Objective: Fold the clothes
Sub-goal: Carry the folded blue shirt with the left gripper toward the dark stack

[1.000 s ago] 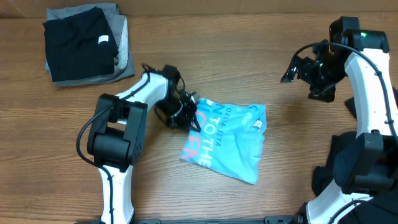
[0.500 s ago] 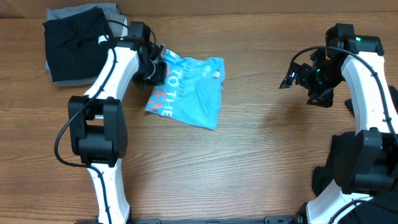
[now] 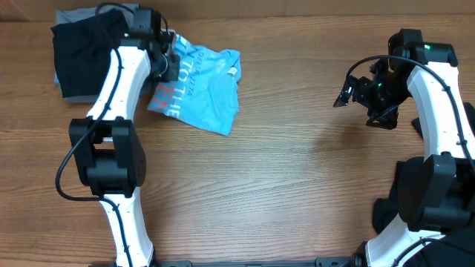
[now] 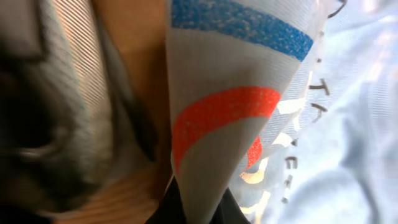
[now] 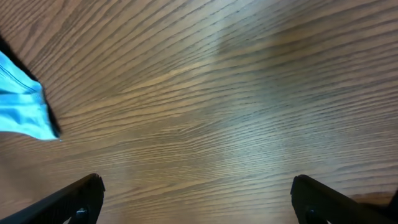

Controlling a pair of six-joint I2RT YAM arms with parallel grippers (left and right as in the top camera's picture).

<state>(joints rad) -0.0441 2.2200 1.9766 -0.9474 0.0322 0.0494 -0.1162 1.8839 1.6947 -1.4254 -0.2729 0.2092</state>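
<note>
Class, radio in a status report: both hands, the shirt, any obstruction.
Left hand shut on edge of light-blue printed fabric T-shirt. Right hand open, empty, over wooden table. Folded black and grey garment stack beside shirt.

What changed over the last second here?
The left gripper, shut on the blue T-shirt, dragged it from mid-table toward the stack of dark clothes at the far left. The right gripper stayed open, hovering over bare wood; the stack did not move.

Light-blue T-shirt [image 3: 204, 85], far-left part of table [image 3: 297, 185]: white print reads roughly "TO THE". Coral-pink letters beside it folded, unreadable. Smaller dark line too small.
</note>
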